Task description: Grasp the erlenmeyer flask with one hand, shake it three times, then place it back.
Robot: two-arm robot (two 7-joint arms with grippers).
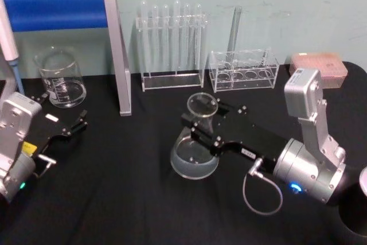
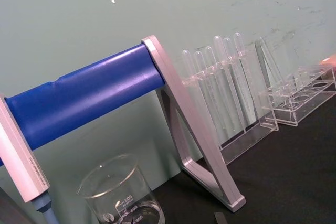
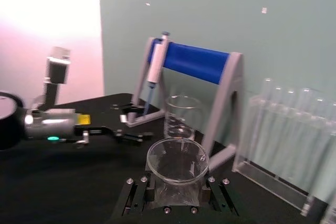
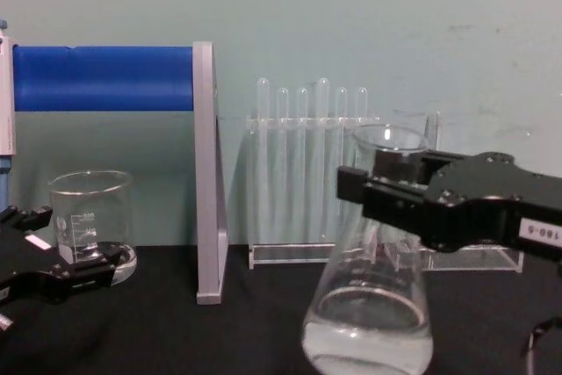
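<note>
The erlenmeyer flask [image 1: 194, 162] is clear glass with a wide base, and it is leaning a little. My right gripper [image 1: 200, 123] reaches in from the right and is shut on its narrow neck just under the flared lip. The right wrist view looks down into the flask mouth [image 3: 177, 158], with the black fingers [image 3: 216, 192] on either side. From the chest, the flask [image 4: 369, 322] holds a little clear liquid and the right gripper [image 4: 379, 189] clamps its neck. I cannot tell whether the base touches the table. My left gripper [image 1: 63, 111] rests open at the left by the beaker.
A clear beaker [image 1: 60, 78] stands at the back left. Beside it is a pipette stand with a blue bar [image 1: 57, 10] and a grey leg [image 1: 120, 55]. Two clear test tube racks [image 1: 172, 44] [image 1: 243, 70] line the back wall. A pink tip box [image 1: 318, 67] sits at the far right.
</note>
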